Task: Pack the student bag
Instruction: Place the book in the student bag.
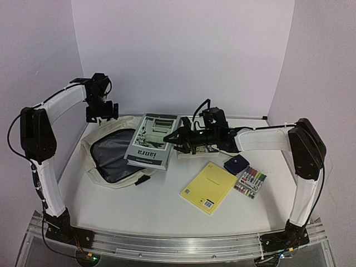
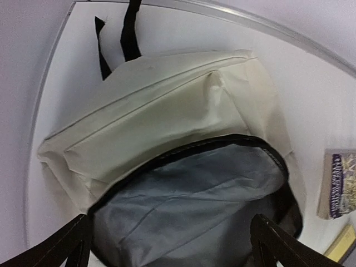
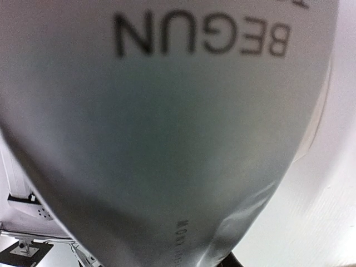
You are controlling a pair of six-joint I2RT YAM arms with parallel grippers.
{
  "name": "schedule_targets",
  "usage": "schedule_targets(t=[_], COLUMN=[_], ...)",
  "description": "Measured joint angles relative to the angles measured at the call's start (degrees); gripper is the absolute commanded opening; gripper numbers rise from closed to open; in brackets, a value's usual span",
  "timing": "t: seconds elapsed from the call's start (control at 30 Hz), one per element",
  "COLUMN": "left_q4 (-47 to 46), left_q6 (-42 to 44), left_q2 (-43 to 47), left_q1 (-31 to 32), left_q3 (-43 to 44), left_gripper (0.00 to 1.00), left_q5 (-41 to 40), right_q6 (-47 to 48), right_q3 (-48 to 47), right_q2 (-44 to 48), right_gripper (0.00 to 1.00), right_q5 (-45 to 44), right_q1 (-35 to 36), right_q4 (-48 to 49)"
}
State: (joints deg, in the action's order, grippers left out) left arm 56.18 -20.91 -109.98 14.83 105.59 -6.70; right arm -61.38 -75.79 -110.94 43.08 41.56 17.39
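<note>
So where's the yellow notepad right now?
In the top view the yellow notepad lies on the table, right of centre, next to the marker set and navy pouch.

The word "BEGUN" was read in large dark capitals, upside down, on the grey book (image 3: 167, 144) in the right wrist view. A line of small print beginning "MON" (the rest was blurred) was seen near its lower edge. In the top view, bold lettering on the same cover read "ianra". White print on a purple-banded book (image 2: 337, 183) and a small label on the yellow pad (image 1: 208, 187) were too small to be read.
</note>
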Motion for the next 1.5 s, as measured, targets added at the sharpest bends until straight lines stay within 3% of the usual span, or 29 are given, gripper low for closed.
schedule_targets(t=[0.13,0.5,0.63,0.9,1.13,1.2,1.37,1.5], left_q4=[5.1,10.9,10.8,8.7,8.3,8.3,8.3,8.4], left_q6=[5.5,11.7,12.4,12.4,11.7,11.4,10.1,9.4], left_q2=[-6.5,-12.1,-13.6,-12.7,-7.4,-5.9,-4.7,-5.1], left_q1=[-2.8,-6.9,-7.1,-6.7,-1.1,1.0,2.7,0.5], left_q3=[7.4,6.9,5.5,-5.6,-8.2,-8.2,-7.3,-3.9], left_gripper=[1.0,0.98,0.79,0.44,0.32,0.33,0.73,0.87], left_q5=[-0.3,2.4,3.8,10.3,12.4,13.2,13.3,12.0], right_q6=[0.5,1.5,1.3,2.0,5.5,7.1,11.1,12.0], right_q3=[0.0,0.1,-0.4,-2.2,-5.0,-6.0,-8.0,-8.1], right_q2=[-1.3,-9.7,-12.5,-13.8,-13.8,-13.8,-13.8,-13.3], right_gripper=[0.09,0.08,0.08,0.07,0.05,0.05,0.04,0.03], right_q5=[0.0,-0.6,-0.1,1.7,1.9,1.8,1.4,1.2], right_q1=[2.4,5.0,5.0,3.0,-1.5,-2.8,-4.2,-4.3], right_q4=[0.0,-1.1,-0.7,-1.9,-6.3,-8.5,-12.6,-13.9])
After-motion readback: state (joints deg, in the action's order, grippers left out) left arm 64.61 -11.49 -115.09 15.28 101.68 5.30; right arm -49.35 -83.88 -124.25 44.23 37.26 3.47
